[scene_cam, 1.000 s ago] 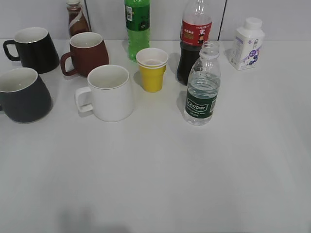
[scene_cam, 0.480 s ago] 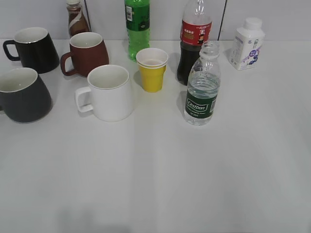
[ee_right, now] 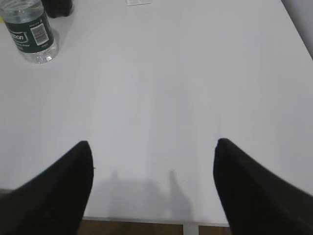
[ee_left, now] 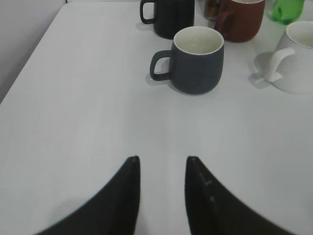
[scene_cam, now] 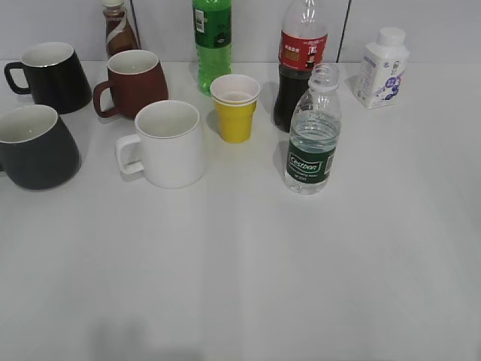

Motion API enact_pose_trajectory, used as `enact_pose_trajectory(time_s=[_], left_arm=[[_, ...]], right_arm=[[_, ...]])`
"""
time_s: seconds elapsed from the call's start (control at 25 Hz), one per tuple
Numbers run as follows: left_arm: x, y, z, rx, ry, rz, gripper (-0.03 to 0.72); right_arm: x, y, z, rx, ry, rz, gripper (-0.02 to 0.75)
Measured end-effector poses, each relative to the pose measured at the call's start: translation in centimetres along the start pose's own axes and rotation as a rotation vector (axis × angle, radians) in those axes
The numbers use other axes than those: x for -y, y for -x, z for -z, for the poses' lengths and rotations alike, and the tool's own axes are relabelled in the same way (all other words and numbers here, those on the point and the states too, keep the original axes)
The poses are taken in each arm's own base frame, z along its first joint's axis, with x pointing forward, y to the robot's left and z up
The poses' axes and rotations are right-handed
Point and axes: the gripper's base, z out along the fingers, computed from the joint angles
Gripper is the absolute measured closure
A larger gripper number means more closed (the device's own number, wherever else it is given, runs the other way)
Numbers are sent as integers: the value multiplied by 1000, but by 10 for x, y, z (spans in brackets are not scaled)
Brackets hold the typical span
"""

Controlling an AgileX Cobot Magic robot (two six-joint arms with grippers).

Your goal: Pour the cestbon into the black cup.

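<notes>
Nothing of the pour looks begun: cestbon (scene_cam: pixel 313 143) stands uncapped toward the worktop's far right, black cup (scene_cam: pixel 34 147) sits at its left edge, right gripper (ee_right: pixel 152 161) spread wide, left gripper (ee_left: pixel 162 169) parted narrowly, both empty.

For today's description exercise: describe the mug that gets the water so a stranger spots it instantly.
Start at the white table's left edge, where two dark mugs stand. The black cup is the nearer one: matte charcoal, white inside, widening toward its base, unlike the glossy black mug behind it.
</notes>
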Motion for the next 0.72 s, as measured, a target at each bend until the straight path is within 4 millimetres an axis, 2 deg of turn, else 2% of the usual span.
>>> enact_pose_trajectory(time_s=[0.52, 0.64, 0.72], left_arm=[[2, 2, 1, 16, -27, 15, 450], [3, 12, 3, 89, -30, 17, 450], [3, 27, 2, 216, -32, 21, 450]], right_arm=[[0, 0, 0, 0, 1, 0, 163], [0, 0, 0, 0, 1, 0, 163], [0, 0, 0, 0, 1, 0, 163]])
